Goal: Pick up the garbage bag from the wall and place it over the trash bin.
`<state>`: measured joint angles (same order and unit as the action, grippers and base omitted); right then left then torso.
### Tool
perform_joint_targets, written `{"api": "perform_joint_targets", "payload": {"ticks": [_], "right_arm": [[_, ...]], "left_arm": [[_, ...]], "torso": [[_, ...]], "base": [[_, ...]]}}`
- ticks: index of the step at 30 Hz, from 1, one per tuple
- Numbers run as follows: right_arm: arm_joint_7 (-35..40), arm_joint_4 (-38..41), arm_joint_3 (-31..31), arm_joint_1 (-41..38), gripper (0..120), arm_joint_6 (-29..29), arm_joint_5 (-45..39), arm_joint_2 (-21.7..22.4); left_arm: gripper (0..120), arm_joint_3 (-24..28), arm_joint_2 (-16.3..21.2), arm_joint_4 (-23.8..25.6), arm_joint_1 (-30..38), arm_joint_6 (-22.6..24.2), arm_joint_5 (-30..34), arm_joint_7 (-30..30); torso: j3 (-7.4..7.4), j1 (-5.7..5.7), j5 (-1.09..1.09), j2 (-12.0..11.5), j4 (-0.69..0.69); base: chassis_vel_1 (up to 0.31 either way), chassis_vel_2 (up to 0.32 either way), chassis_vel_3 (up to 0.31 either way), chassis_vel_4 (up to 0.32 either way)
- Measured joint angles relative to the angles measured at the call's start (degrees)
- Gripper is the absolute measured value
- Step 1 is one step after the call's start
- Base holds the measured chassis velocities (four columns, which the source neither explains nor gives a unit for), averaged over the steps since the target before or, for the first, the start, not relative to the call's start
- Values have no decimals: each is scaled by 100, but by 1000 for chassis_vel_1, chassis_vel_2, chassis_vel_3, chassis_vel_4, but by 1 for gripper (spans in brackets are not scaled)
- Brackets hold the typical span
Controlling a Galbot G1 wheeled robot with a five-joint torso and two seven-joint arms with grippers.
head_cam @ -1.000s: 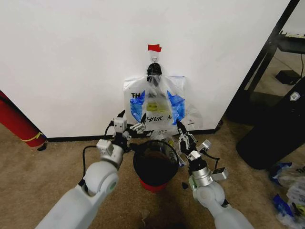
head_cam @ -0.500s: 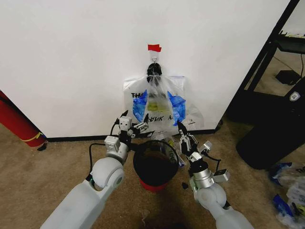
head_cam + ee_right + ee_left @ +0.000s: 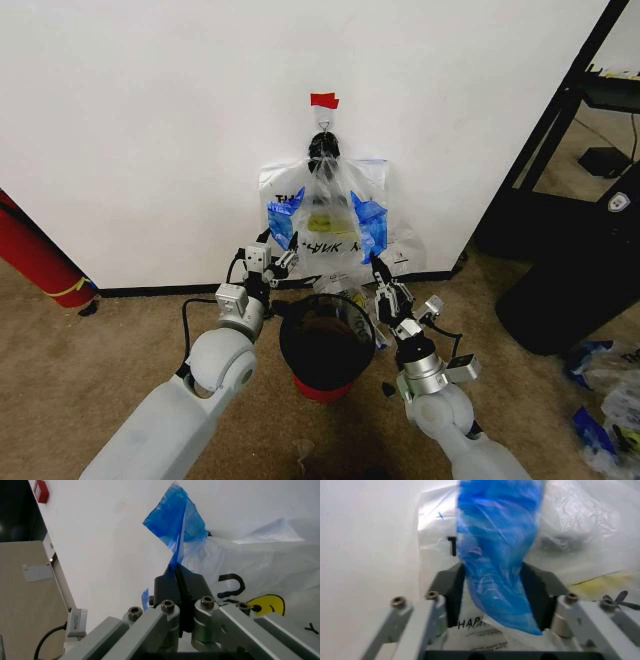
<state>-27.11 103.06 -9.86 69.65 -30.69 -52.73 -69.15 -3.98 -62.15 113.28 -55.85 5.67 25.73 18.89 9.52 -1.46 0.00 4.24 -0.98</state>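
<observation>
The garbage bag (image 3: 335, 215), thin whitish plastic with black lettering and blue patches, hangs flat on the white wall (image 3: 150, 120) from a small hook (image 3: 322, 124) under red tape (image 3: 323, 100). My left gripper (image 3: 280, 260) is at its lower left edge, open, and a blue strip of the bag (image 3: 495, 536) runs between its fingers (image 3: 451, 592). At the lower right corner my right gripper (image 3: 383, 275) is shut, pinching a blue edge of the bag (image 3: 175, 521) between its pads (image 3: 167, 587). The black trash bin (image 3: 325, 345) with a red base stands on the floor between both arms.
A black knot of plastic (image 3: 322, 147) hangs on the same hook. A red cylinder (image 3: 35, 255) leans at the far left. A black shelf frame (image 3: 560, 110) and a dark bin (image 3: 580, 280) stand to the right, with loose plastic bags (image 3: 605, 400) on the carpet.
My left gripper has moved forward toward the wall, onto the bag's lower left blue edge. The right gripper keeps its hold and has hardly moved.
</observation>
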Motion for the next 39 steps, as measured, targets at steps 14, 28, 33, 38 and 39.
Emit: {"api": "perform_joint_targets", "payload": {"ticks": [14, 28, 33, 38, 39], "right_arm": [[26, 69, -138, 345, 0, -84, 213, -34], [90, 62, -314, 1352, 0, -655, 890, -23], [69, 282, -406, 1477, 0, -765, 1001, 3], [-88, 894, -554, 1582, 0, -797, 1039, 119], [-149, 996, -582, 1611, 0, -813, 1070, 146]], "left_arm": [[0, -164, 33, 208, -374, -69, 120, -10], [0, -421, 89, 822, -1527, -226, -209, 14], [0, -509, 47, 1045, -1601, -407, -250, -26], [0, -880, 26, 1714, -1838, -539, -325, -77], [0, -982, 27, 1891, -1908, -546, -335, -79]], "torso": [[0, 0, 0, 0, 0], [-1, 0, 0, 1, 0], [0, 0, 0, 1, -1], [-1, 0, 0, 1, 0], [0, 0, -1, 1, 1]], "base": [[0, 0, 0, 0], [0, 0, 0, 0], [0, 0, 0, 0], [0, 0, 0, 0], [0, 0, 0, 0]]}}
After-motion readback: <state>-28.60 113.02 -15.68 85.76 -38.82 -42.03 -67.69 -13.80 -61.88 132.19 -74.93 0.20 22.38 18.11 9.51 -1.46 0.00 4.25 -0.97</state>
